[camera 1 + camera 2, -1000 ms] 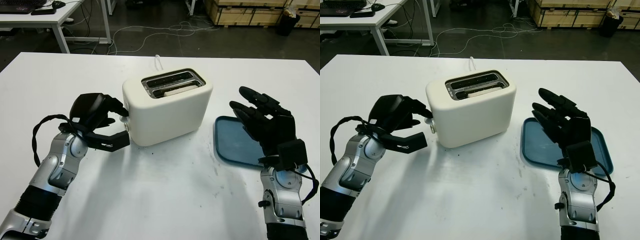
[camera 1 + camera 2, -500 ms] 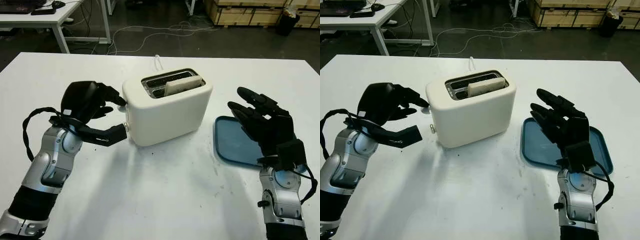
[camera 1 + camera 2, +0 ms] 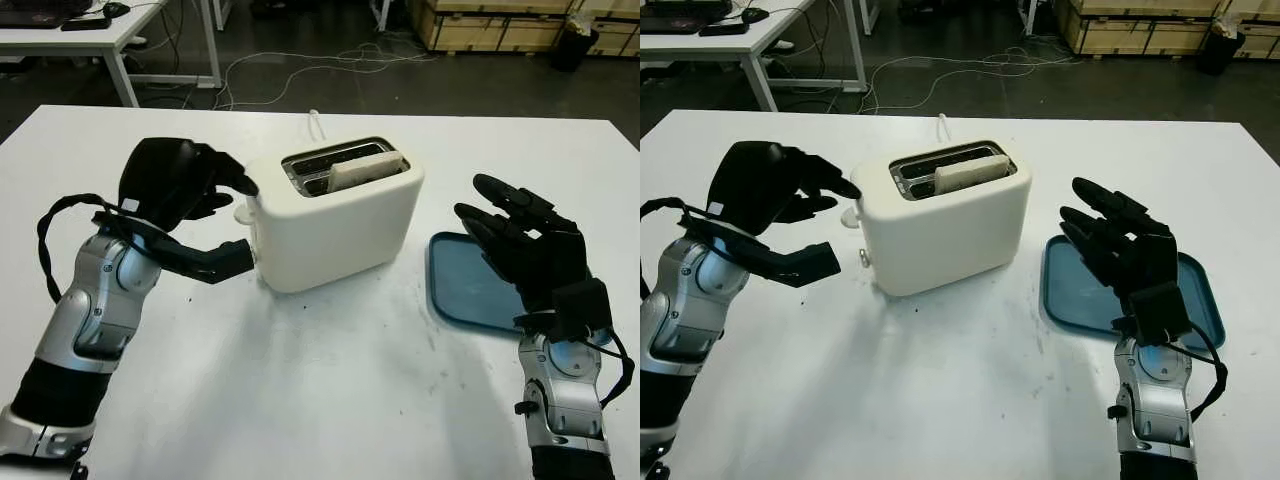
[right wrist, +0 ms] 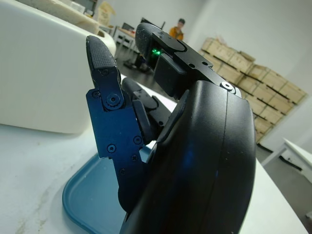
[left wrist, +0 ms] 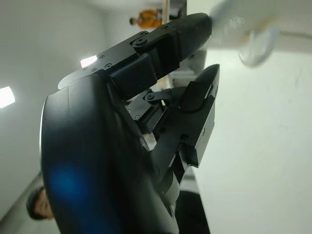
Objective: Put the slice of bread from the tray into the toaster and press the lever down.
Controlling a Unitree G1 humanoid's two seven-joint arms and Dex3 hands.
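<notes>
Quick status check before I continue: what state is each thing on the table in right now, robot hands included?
White two-slot toaster: upright on the table.
Slice of bread: in the nearer slot, top sticking out.
Round white toaster lever: raised, not pressed down.
Blue plastic tray: holds nothing.
Left robot hand: holds nothing, fingertips just above the lever.
Right robot hand: open, above the tray.

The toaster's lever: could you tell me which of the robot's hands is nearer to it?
Left. The left hand is just above the lever at the toaster's end; the right hand is over the tray.
</notes>
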